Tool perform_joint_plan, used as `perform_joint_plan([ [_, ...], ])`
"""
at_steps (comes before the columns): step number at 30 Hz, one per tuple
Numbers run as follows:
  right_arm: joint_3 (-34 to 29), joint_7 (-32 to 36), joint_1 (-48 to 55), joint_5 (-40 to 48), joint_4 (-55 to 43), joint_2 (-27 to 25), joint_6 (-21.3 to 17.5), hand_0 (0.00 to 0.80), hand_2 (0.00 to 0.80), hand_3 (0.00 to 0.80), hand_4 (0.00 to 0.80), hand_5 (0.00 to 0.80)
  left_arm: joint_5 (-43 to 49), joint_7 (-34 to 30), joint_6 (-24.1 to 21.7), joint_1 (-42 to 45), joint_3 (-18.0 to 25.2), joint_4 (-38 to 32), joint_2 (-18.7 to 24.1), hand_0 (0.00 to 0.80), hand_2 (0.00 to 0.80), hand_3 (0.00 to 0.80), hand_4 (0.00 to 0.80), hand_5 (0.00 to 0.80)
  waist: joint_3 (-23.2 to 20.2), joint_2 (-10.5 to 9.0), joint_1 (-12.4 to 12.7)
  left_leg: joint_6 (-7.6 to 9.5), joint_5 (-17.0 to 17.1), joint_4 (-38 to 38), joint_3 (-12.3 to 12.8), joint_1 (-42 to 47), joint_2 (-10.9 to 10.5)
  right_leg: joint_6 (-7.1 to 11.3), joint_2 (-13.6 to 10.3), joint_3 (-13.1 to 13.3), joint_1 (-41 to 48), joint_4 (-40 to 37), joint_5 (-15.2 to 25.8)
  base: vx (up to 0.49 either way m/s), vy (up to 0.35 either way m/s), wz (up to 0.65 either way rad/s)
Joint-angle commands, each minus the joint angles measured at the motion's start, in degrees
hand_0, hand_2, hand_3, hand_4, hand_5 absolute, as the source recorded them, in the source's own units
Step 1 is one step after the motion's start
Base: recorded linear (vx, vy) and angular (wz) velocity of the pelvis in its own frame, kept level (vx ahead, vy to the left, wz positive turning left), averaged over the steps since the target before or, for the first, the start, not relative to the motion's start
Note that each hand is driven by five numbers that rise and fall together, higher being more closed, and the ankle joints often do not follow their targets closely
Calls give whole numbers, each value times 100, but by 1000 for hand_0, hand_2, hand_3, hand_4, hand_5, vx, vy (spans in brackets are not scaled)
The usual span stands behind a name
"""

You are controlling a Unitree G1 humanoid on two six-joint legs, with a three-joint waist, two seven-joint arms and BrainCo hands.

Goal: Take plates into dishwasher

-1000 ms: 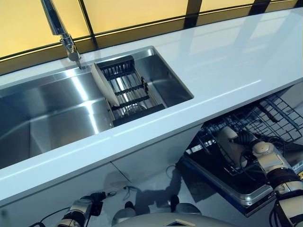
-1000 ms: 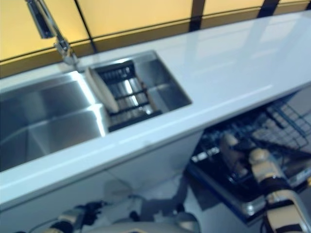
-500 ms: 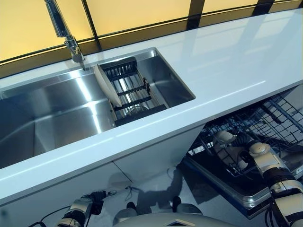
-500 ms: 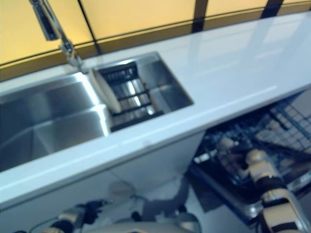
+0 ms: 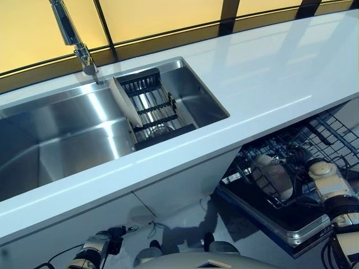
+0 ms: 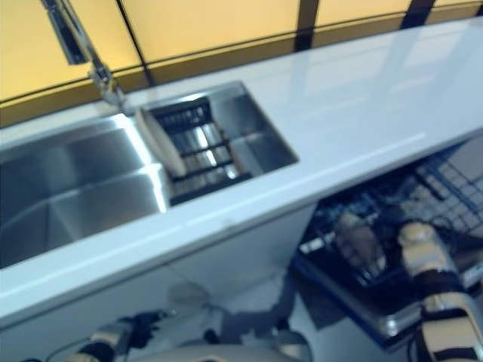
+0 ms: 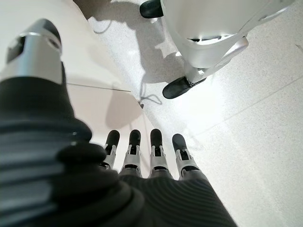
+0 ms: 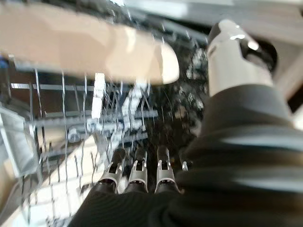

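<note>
A plate (image 5: 273, 176) stands on edge in the dishwasher rack (image 5: 314, 147) below the tabletop (image 5: 263, 73), the right hand (image 5: 320, 168) just beside it; another plate (image 5: 124, 101) leans in the sink rack (image 5: 154, 106). Left wrist view: left hand (image 7: 142, 156) relaxed, empty, over the floor (image 7: 265, 118). Right wrist view: fingers (image 8: 137, 172) straight, plate apart from them.

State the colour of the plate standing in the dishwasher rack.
Beige plate; the left eye view shows it best.

My right hand (image 8: 142, 177) reached low to my right with fingers straight and empty, while my left hand (image 7: 147, 161) hung open near the floor.
</note>
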Motion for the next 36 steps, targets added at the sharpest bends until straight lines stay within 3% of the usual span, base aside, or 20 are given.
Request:
perform_joint_plan([
  [1,-306,-139,-75,137,-37,-639,-70,0,0,0,0,0,81,-63,-147,-237,92,249,187,0,0,0,0,0,-178,-359,-209,111,-236,19,-51,155,82,464,-303,-13,-84,306,7,-14,62,-5],
  [12,-1318,-235,337,536,33,-1782,-314,0,0,0,0,0,-28,-30,-531,-133,13,517,207,0,0,0,0,0,-282,-549,-390,150,-272,19,68,180,92,482,-207,232,-183,319,60,-6,40,-12],
  [22,-1795,-1016,-12,1465,-603,-2142,-246,0,0,0,0,0,-93,115,-604,-72,-65,627,169,0,0,0,0,0,-271,-614,-323,192,-303,19,-4,143,55,489,-206,214,-196,313,59,-4,5,-2],
  [30,-1338,-1164,-1061,2121,-1318,-2287,12,0,0,0,0,0,-155,194,-522,-51,-118,595,161,0,0,0,0,0,-313,-639,-107,180,-287,19,-172,100,-29,443,-253,11,-78,253,11,0,0,0],
  [36,-781,-1626,-1985,2489,-1812,-1884,277,0,0,0,0,0,-133,180,-417,-84,-183,470,133,0,0,0,0,0,-289,-597,156,184,-287,19,-379,56,-102,398,-308,-231,51,208,-46,3,10,14],
])
